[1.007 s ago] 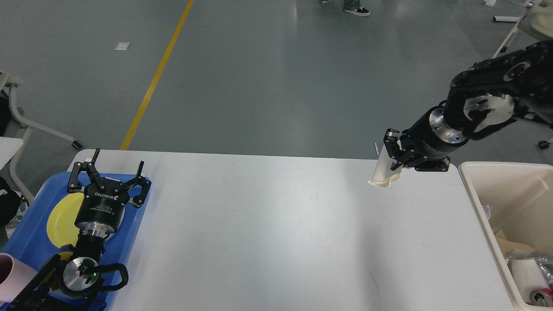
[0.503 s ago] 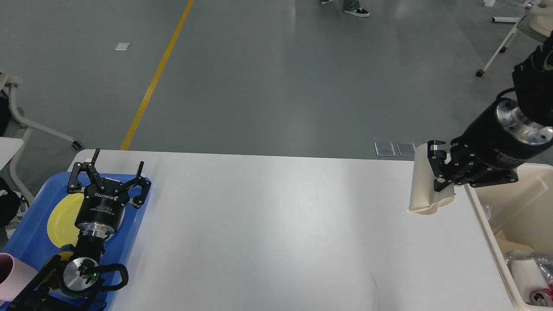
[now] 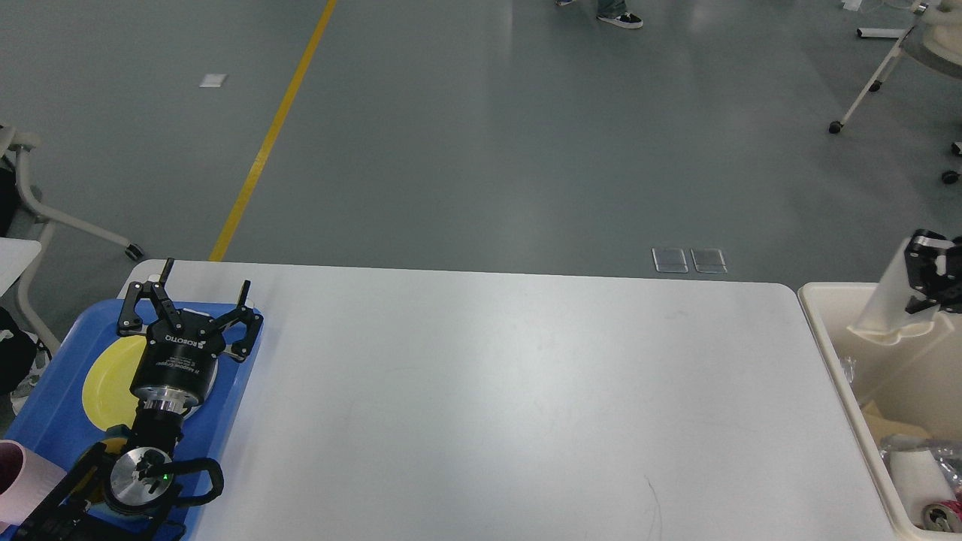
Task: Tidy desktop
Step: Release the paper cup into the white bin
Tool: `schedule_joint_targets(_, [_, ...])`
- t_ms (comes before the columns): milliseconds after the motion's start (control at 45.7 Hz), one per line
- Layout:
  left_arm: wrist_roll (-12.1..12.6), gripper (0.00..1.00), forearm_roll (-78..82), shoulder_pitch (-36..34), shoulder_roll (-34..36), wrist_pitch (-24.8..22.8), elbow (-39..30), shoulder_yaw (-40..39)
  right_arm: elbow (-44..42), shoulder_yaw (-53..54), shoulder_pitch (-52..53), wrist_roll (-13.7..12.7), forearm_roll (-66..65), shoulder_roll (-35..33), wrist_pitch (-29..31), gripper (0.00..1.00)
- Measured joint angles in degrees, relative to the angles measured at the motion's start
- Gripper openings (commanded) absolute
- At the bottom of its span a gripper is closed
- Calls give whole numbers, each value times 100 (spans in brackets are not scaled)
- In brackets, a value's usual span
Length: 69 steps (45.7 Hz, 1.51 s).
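Left gripper idles with fingers spread over the blue tray, the white desk fills the middle, and the right gripper pinches a crumpled paper cup above the beige bin, so next it probably just lets go.

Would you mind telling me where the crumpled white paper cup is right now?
In the head view the white paper cup is at the far right, held by the right gripper above the beige bin, just past the desktop's right edge.
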Motion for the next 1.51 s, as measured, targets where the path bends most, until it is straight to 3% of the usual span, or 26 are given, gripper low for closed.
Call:
schedule_joint_targets(219, [-1, 96, 1, 0, 0, 0, 0, 0, -1738, 660, -2132, 7, 28, -855, -468, 0])
schedule_joint_targets(416, [-7, 96, 0, 4, 0, 0, 0, 6, -3417, 2099, -4657, 6, 95, -931, -977, 0])
schedule_joint_targets(656, [-8, 96, 0, 5, 0, 0, 0, 8, -5935, 4073, -7629, -29, 101, -317, -1331, 0])
schedule_joint_targets(853, [-7, 96, 0, 0, 0, 0, 0, 8, -7639, 4755, -9221, -45, 99, 593, -1691, 0])
schedule_joint_targets(1007, [-7, 96, 0, 1, 0, 0, 0, 8, -8141, 4811, -9816, -44, 98, 1119, -1954, 0])
schedule_joint_targets(1291, [-7, 96, -1, 3, 0, 0, 0, 7, -8191, 4942, -10120, -48, 168, 1338, -2154, 0])
schedule_joint_targets(1313, [-7, 96, -1, 3, 0, 0, 0, 7, -8192, 4955, -10125, -48, 174, 1342, -2155, 1])
schedule_joint_targets(1422, [-7, 96, -2, 3, 0, 0, 0, 7, -8199, 4971, -10137, -48, 188, 1353, -2206, 57])
schedule_joint_targets(1510, [-7, 96, -2, 3, 0, 0, 0, 7, -8199, 4968, -10144, -36, 189, 1364, -2421, 92])
